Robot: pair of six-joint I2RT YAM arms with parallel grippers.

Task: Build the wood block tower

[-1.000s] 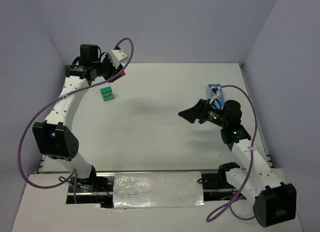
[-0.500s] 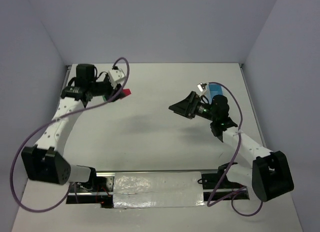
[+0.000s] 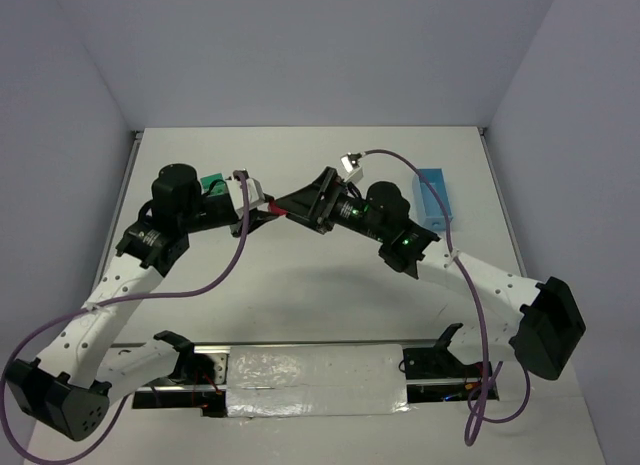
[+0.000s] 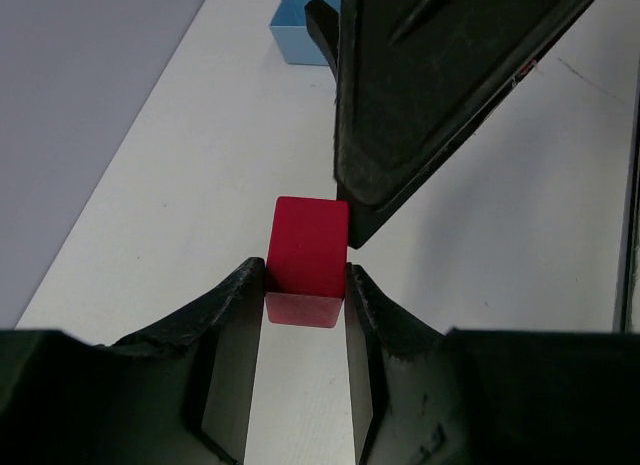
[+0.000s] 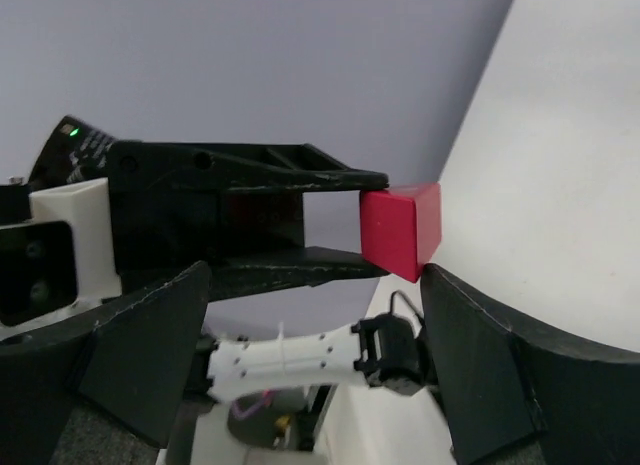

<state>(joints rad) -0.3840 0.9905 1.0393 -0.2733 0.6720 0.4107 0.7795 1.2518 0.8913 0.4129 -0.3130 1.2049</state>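
Note:
My left gripper [image 3: 272, 211] is shut on the red block [image 3: 283, 214] and holds it above the middle of the table. In the left wrist view the red block [image 4: 307, 260] sits clamped between the two fingertips of the left gripper [image 4: 305, 290]. My right gripper [image 3: 300, 202] faces it, open, tips right at the block. In the right wrist view the red block [image 5: 400, 228] sits at the tip of the right-hand finger, and the right gripper [image 5: 315, 330] has its jaws wide apart. Green blocks [image 3: 211, 182] stand at far left, partly hidden behind the left arm.
A light-blue tray [image 3: 433, 195] lies at the right, behind the right arm; it also shows in the left wrist view [image 4: 298, 27]. Grey walls enclose the table on three sides. Purple cables loop off both arms.
The left gripper has carried the red block from the far left to the table's middle. The right gripper has swung left from near the tray to meet it.

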